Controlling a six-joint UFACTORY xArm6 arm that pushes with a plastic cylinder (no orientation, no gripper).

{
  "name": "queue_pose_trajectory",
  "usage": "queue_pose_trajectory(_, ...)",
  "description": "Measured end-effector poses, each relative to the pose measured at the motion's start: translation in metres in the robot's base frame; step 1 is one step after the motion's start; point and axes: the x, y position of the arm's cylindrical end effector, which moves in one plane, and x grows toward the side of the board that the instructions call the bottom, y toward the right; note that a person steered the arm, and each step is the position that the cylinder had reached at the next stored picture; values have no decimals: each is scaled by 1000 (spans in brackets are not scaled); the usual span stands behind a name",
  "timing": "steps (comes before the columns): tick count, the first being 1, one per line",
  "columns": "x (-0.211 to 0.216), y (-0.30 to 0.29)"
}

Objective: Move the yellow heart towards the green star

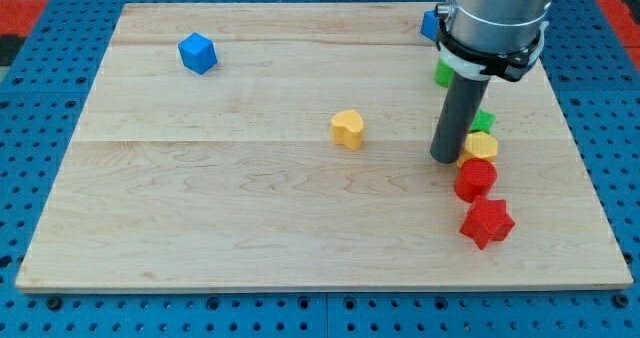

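Tip [445, 159] sits right of yellow heart [347, 128], touching yellow block [481, 145]; green star [482, 120] half hidden. No pincer fitted. Risk: tip leaving scatters red blocks [475, 179].

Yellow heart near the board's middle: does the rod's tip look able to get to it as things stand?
Probably yes. My tip stands to the view's right of the yellow heart, with bare board between them. The other yellow block and the red blocks lie on the tip's far side.
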Motion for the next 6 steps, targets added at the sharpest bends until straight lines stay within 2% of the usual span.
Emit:
queue_pose_trajectory(2,0,-60)
queue_pose_trajectory(3,-15,-91)
queue_pose_trajectory(5,-68,-106)
queue_pose_trajectory(6,-68,-142)
